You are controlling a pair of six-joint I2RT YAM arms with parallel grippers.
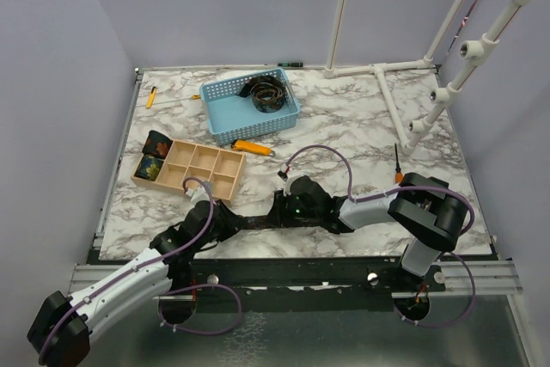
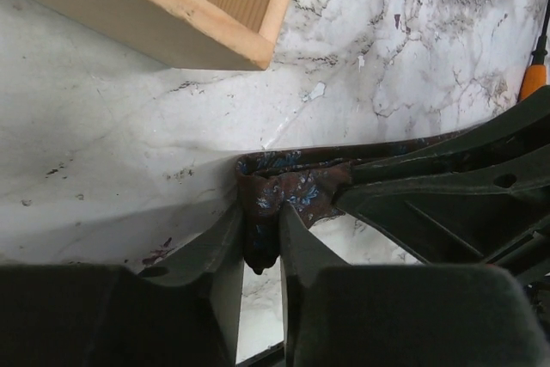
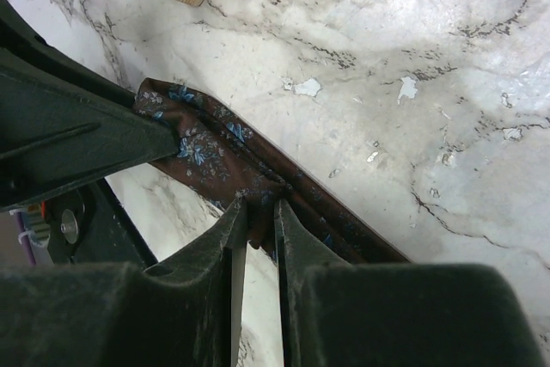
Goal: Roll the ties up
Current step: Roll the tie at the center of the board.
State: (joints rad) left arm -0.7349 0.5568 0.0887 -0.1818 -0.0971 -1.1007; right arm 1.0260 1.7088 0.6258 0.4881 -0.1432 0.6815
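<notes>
step: beginning the roll, by my reading | tie (image 2: 292,185) lying along worktop (image 2: 129,152), end doubling over | left gripper (image 2: 260,234) pinching folded end | right gripper (image 3: 258,212) pinching strip just beside | next: likely calling for turning the end under tension

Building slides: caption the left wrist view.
Left gripper pinches the folded end of a brown, blue-patterned tie on the marble table beside a wooden organizer.

The left gripper (image 1: 230,218) and right gripper (image 1: 282,211) meet over a dark narrow tie (image 1: 256,222) on the marble counter (image 1: 361,118). A coiled dark tie (image 1: 268,92) sits in a blue plastic basket (image 1: 256,127).
</notes>
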